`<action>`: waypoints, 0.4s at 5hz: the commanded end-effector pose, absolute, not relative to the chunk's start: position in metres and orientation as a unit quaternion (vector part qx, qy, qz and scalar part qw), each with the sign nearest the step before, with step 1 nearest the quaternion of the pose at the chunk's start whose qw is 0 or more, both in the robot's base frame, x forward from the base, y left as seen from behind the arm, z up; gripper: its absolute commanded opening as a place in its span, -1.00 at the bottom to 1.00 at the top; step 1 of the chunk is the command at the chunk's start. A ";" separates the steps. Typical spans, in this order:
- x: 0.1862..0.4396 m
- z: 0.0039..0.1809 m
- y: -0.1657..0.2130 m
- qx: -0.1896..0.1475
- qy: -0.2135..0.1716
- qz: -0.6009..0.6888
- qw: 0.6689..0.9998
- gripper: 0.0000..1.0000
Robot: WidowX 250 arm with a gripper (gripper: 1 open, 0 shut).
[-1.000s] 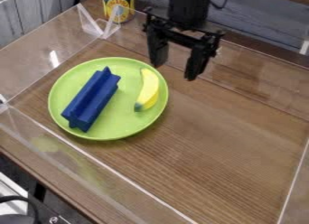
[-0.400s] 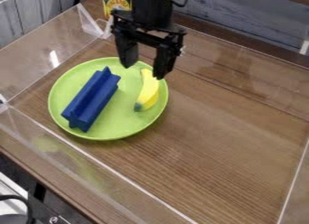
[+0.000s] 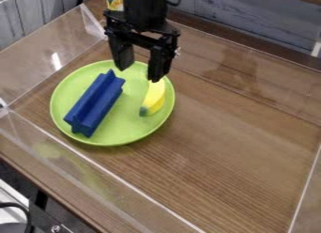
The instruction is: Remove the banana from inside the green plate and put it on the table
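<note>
On the green plate point(image 3: 73, 85), toward its left side, lies the blue block point(image 3: 94, 103), tilted. My jaws point(image 3: 141, 71) are spread wide above the plate's far part, holding nothing. The banana point(image 3: 153, 99) rests on the plate, right of the block. Brown surface point(image 3: 238, 133) stretches beyond.

Brown wood-grain table point(image 3: 232, 152); green plate point(image 3: 122, 132) sits directly on it, partly beneath the jaws.

The open gripper point(image 3: 141, 69) is positioned above the green plate point(image 3: 115, 103). Below its fingertips lies the banana point(image 3: 153, 99), its upper end apparently overlapped.
</note>
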State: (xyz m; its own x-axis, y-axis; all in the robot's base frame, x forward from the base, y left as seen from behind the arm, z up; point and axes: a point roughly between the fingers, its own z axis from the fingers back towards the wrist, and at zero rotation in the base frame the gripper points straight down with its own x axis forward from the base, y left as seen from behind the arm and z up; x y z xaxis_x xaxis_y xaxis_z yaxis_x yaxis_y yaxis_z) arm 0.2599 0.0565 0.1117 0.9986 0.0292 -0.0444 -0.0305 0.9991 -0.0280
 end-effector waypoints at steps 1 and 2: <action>0.260 0.120 0.062 -0.012 0.002 0.012 1.000 1.00; 0.258 0.117 0.065 -0.013 0.003 0.013 1.000 1.00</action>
